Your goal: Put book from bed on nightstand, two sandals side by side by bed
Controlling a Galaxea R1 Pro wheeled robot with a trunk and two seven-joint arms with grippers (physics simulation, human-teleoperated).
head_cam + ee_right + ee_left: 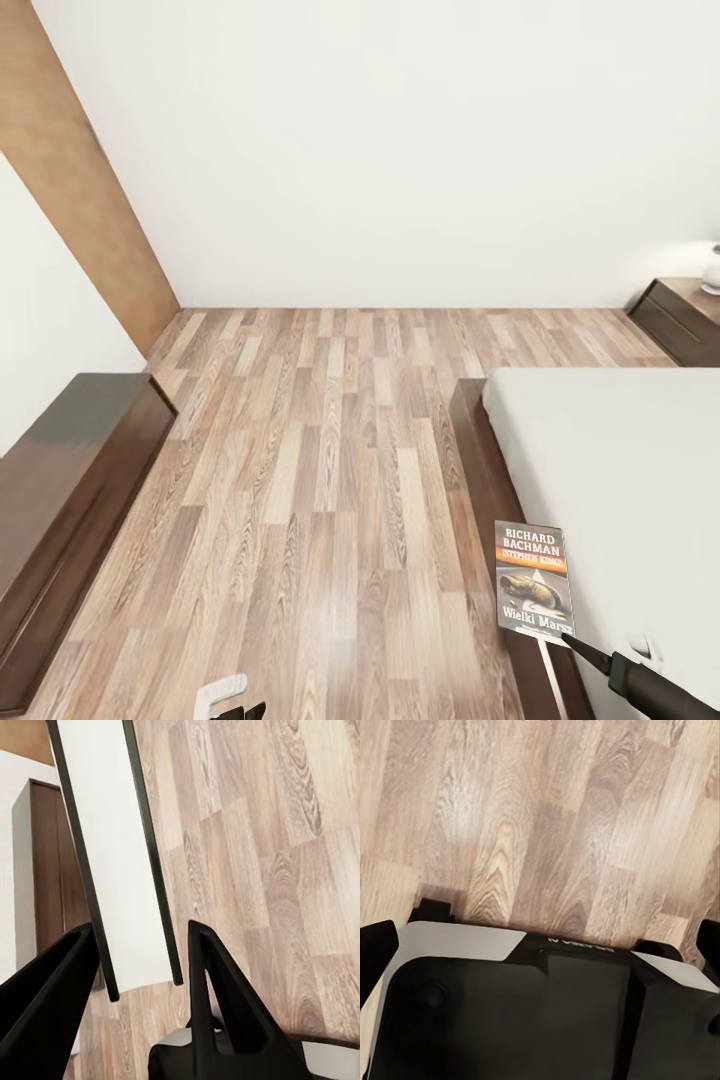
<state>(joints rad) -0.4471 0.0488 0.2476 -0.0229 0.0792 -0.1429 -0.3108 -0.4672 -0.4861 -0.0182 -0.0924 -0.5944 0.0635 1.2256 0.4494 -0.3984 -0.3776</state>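
Note:
The book [533,580], with its dark grey cover, white "RICHARD BACHMAN" lettering and orange band, stands upright in the air over the bed's near left edge. My right gripper [572,643] is shut on its lower corner. The right wrist view shows the book [112,855] edge-on, white pages between dark covers, clamped between the gripper's [141,931] black fingers [217,997]. The bed [620,470] has a white mattress and a dark brown frame [478,470]. A nightstand [680,320] stands at the far right against the wall. My left gripper [236,710] hangs low over the floor, open, holding nothing.
A long dark brown cabinet [70,480] lines the left wall, next to a light wooden door [80,170]. Wood-plank floor [330,450] stretches between the cabinet and the bed. A white lamp base [712,270] sits on the nightstand. My own base [510,1012] lies below the left gripper.

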